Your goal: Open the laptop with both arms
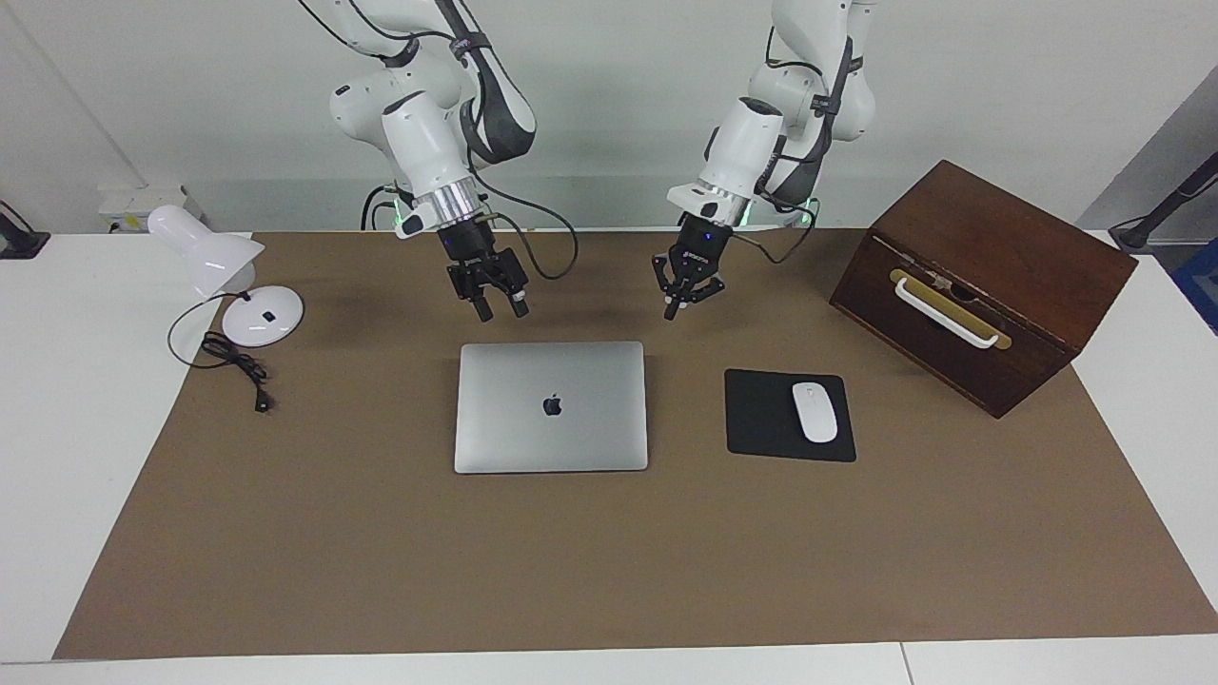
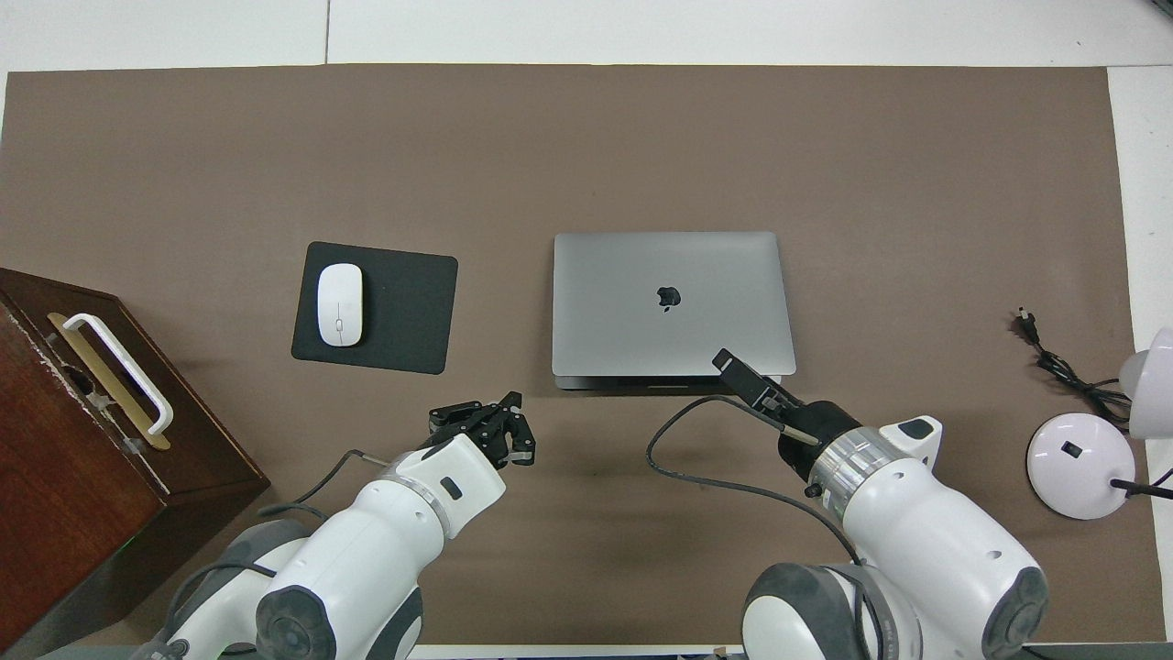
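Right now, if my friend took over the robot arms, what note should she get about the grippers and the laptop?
Left gripper: up in the air over the brown mat, between the robots and the thin silver-grey laptop, holding nothing.
Right gripper: open, in the air over the mat at the laptop's edge nearest the robots, holding nothing.
Laptop: flat on the mat, lid slightly open, logo up, beside the black mouse pad with the white mouse.
Done: both arms have only approached.
Left: hold the base with one gripper and lift the lid with the other.
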### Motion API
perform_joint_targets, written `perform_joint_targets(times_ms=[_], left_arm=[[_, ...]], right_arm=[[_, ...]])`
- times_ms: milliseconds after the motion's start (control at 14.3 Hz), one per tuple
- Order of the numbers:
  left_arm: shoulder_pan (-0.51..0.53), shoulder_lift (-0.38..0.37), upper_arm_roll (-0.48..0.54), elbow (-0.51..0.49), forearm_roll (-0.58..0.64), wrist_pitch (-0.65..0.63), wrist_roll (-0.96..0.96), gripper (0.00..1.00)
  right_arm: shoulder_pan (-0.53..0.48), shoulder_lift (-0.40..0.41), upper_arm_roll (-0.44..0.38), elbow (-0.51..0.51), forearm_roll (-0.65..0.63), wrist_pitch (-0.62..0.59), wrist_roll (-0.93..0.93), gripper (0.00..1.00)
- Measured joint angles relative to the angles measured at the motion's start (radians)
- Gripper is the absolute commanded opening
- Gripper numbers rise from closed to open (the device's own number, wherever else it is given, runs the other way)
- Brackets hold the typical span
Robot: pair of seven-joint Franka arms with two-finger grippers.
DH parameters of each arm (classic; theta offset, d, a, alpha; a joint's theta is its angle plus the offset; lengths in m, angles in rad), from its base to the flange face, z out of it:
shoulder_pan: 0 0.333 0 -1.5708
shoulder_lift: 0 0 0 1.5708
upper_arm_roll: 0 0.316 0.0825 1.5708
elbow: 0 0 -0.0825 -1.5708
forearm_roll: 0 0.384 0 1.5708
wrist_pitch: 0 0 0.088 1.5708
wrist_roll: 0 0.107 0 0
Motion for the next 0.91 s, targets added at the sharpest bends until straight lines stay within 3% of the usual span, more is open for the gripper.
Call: perform_joint_targets(times_ms=[349, 907], left_arm=[[-0.022, 0.026, -0.019, -0.007, 0.000, 0.037, 0.000, 0.00], [-0.041, 0.124, -0.021, 0.018, 0.000, 0.086, 0.056, 0.00]], right_arm=[[0.075, 0.000, 0.000, -0.035, 0.097, 0.051, 0.000, 1.00], [0.105, 0.028, 0.000, -0.054, 0.132, 0.051, 0.000, 1.00]])
